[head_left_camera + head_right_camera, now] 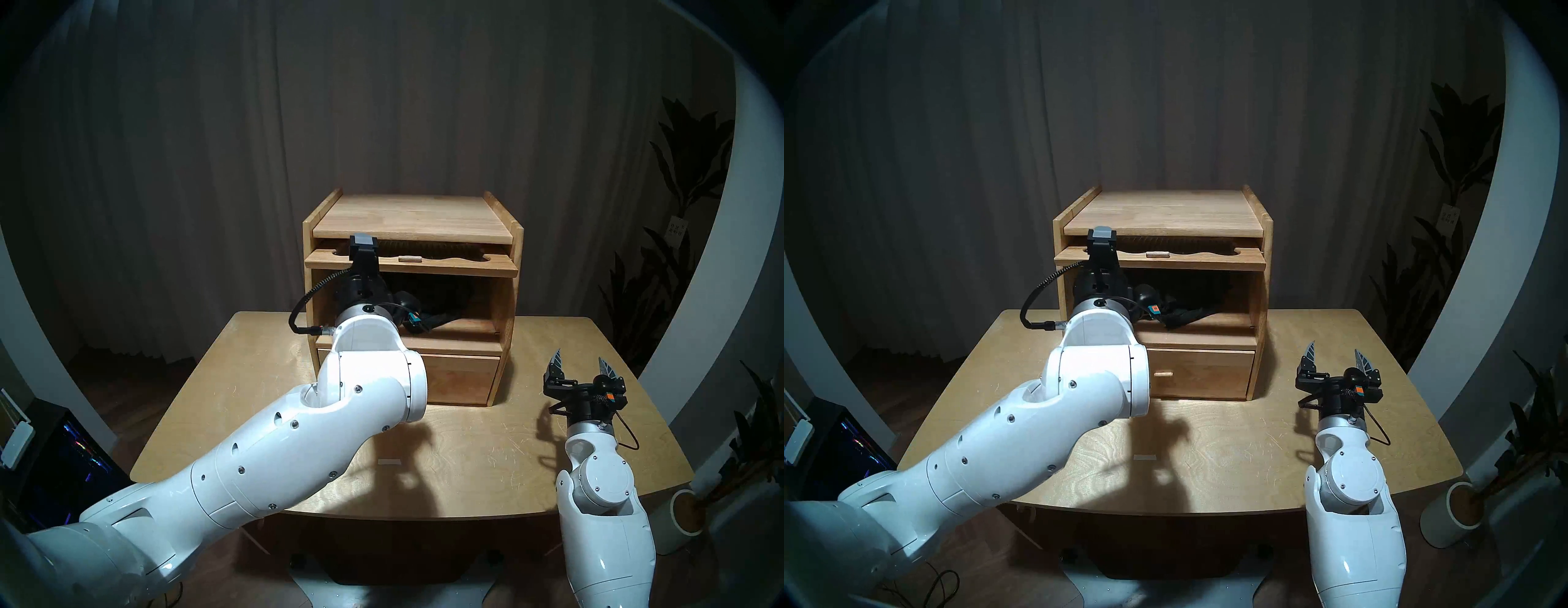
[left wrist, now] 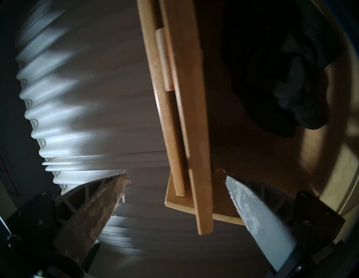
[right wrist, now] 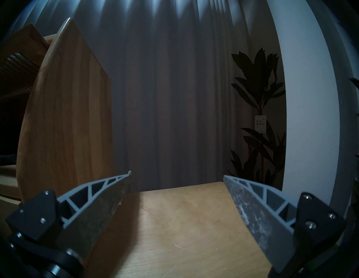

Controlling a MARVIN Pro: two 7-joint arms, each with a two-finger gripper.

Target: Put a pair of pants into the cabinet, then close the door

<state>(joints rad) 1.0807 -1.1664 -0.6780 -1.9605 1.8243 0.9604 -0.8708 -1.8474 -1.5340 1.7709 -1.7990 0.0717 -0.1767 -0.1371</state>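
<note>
The light-wood cabinet (image 1: 407, 216) stands at the back of the table with its door (image 1: 445, 264) lifted flat under the top, knob (image 1: 409, 258) facing front. The dark pair of pants (image 1: 441, 293) lies bunched inside the upper compartment. My left wrist (image 1: 360, 293) is at the compartment's left front, pointing forward. In the left wrist view my left gripper (image 2: 175, 174) is open, with the door's (image 2: 186, 97) end corner between its fingers and the pants (image 2: 291, 97) off to the side. My right gripper (image 1: 580, 358) hovers open and empty over the table, right of the cabinet.
A shut drawer (image 1: 458, 378) sits under the compartment. A bit of white tape (image 1: 389, 462) lies on the wooden table (image 1: 466, 458). Curtains hang behind. A tall plant (image 1: 679, 212) and a round pot (image 1: 687, 513) stand at the right, a lit screen (image 1: 63, 458) at the left.
</note>
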